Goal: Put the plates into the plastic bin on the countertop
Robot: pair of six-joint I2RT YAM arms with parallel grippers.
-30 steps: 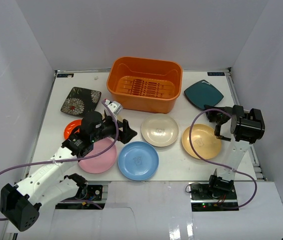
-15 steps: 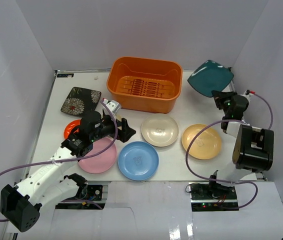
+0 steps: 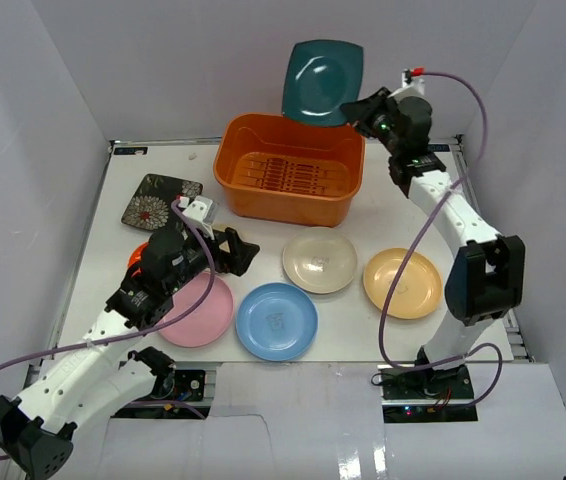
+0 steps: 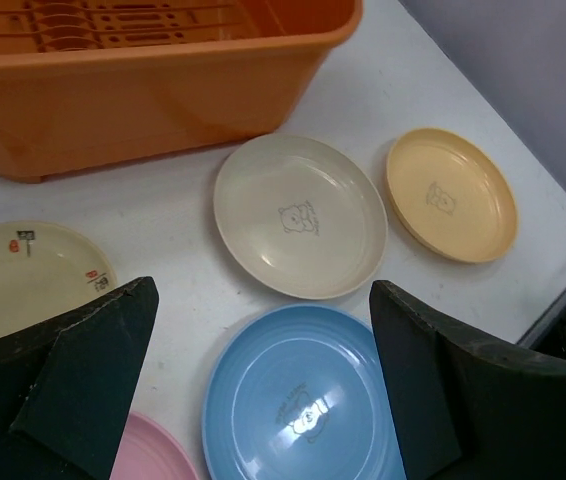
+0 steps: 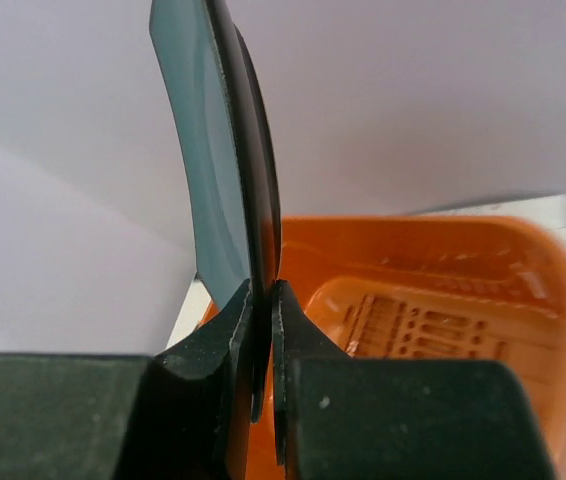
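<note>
Plates of several colours lie flat on the white counter [image 3: 348,318], and one more is up in the air. The teal plate [image 3: 323,82] is square with rounded corners and a shallow dished middle. It stands almost upright above the back right rim of the orange bin [image 3: 273,203], its face turned toward the top camera. The right gripper [image 3: 355,108] is clamped on the plate's lower right edge. In the wrist view the teal plate [image 5: 213,150] shows edge-on as a thin curved sheet, with the gripper [image 5: 263,290] pinching it tight and the bin's slotted bottom blurred beneath. No plates show inside the bin.

In front of the bin sit the round cream plate [image 3: 319,260] and, to its right, the yellow-tan plate [image 3: 402,283]. The blue plate [image 3: 277,321] and the pink plate [image 3: 198,312] lie nearer the arms. The cream, yellow-tan and blue ones each carry a faint little figure printed in the centre. A square black plate [image 3: 160,200] with white flowers rests left of the bin. Just in front of it an orange-red plate [image 3: 141,258] peeks out from under the left arm.

The left gripper [image 3: 248,252] hangs above the counter with its jaws spread wide and nothing in them. Its wrist camera looks down on the blue plate [image 4: 303,400] between the fingers and the cream one [image 4: 300,215] beyond. A small beige plate [image 4: 23,285] with red marks shows at the left, partly behind one finger.
</note>
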